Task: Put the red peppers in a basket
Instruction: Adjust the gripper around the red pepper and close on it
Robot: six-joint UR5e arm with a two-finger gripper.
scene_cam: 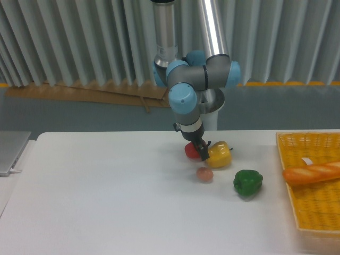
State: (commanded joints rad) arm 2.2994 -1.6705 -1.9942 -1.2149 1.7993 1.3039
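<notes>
The gripper (pixel 200 153) sits down at the red pepper (pixel 190 151); jaw state unreadable. Yellow pepper (pixel 220 154) crowds its right, basket (pixel 297 139) lies far right, across open table (pixel 95 196).

red pepper (pixel 190 151) — half hidden behind gripper (pixel 202 154)
</notes>
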